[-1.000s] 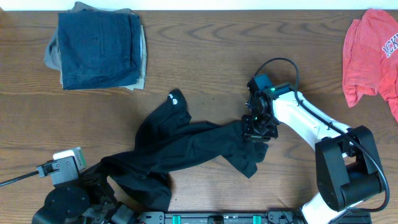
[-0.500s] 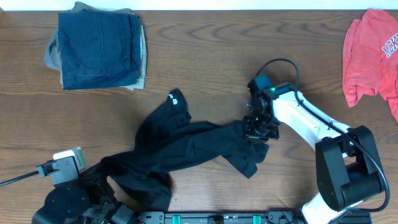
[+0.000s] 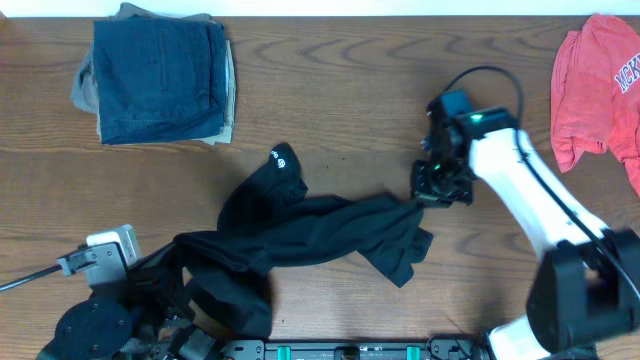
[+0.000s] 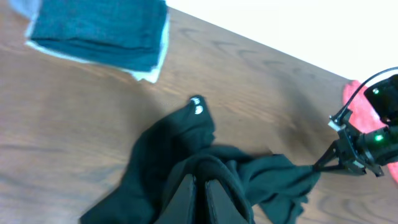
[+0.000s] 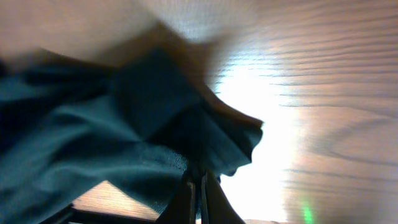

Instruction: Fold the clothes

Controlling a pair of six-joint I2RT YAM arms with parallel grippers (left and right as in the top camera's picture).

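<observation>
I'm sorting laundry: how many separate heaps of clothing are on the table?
3: a black garment stretched across the middle front, a folded denim pile at the far left, and a red shirt at the far right, cut off by the frame. More may lie out of view.

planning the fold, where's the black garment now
Overhead, the black garment lies bunched at the robot-side centre of the table, held between the left gripper and the right gripper.

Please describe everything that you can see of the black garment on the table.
The black garment is soft, matte fabric, crumpled and bunched, not folded. It lies on the wooden table, drawn into a long band: the left gripper pinches one end, the right gripper the other. A small white round logo shows on the lobe that points to the far edge.
</observation>
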